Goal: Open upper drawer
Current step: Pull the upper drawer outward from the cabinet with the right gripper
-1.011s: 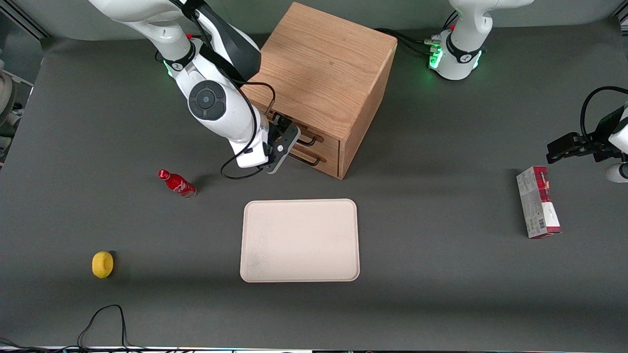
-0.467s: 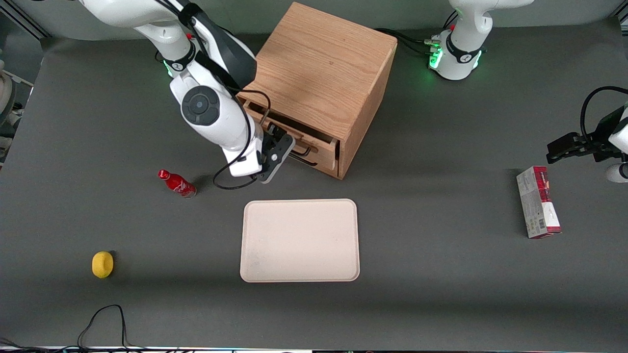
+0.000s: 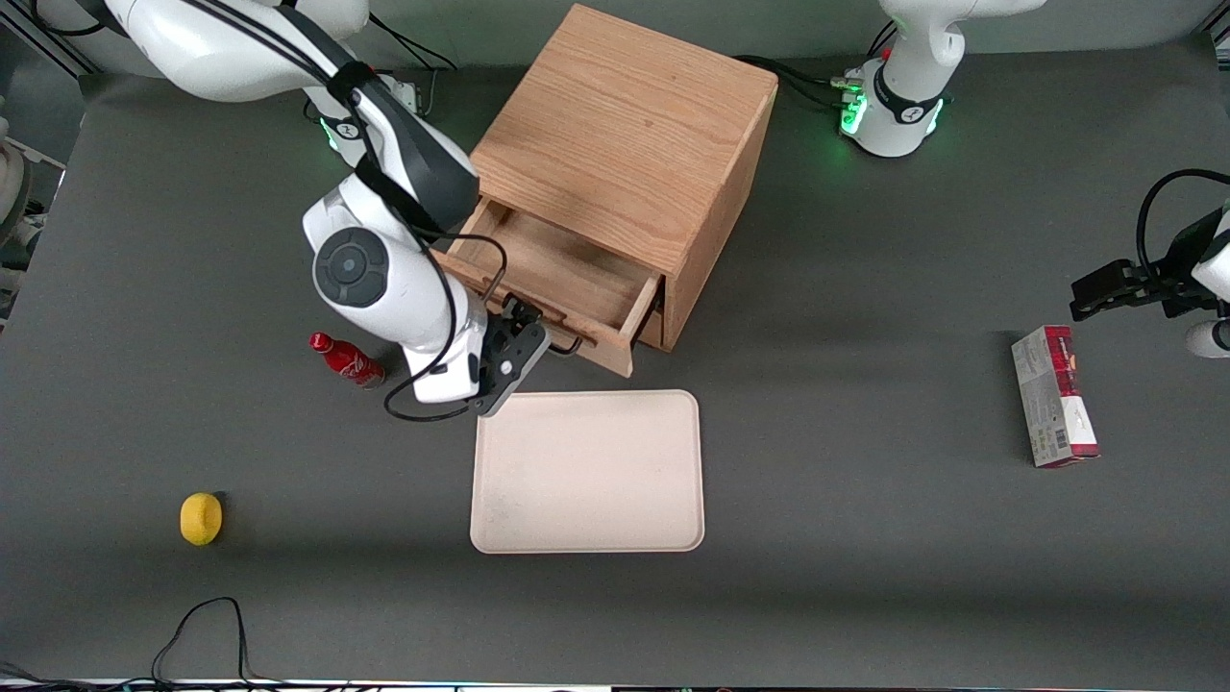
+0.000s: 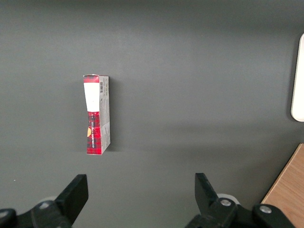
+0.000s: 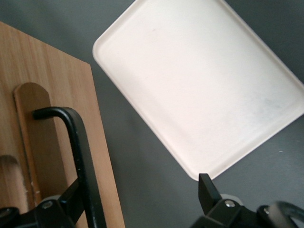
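The oak cabinet (image 3: 625, 135) stands at the middle of the table. Its upper drawer (image 3: 557, 274) is pulled well out toward the front camera and its light-wood inside shows empty. My right gripper (image 3: 524, 338) is at the drawer's front, open, with the thin black wire handle (image 3: 569, 344) between its fingers. In the right wrist view the handle (image 5: 78, 142) runs along the drawer front (image 5: 52, 114) close against one finger (image 5: 71, 199), and the gripper (image 5: 140, 202) has its fingers wide apart. The bottom drawer is mostly covered by the upper one.
A cream tray (image 3: 586, 471) lies just nearer the camera than the drawer, also seen from the right wrist (image 5: 204, 90). A red bottle (image 3: 346, 359) lies beside my arm. A yellow lemon (image 3: 201, 518) sits nearer the camera. A red-and-white box (image 3: 1054, 394) lies toward the parked arm's end.
The gripper has moved toward the front camera with the handle, and the upper drawer has slid from nearly closed to well out of the cabinet.
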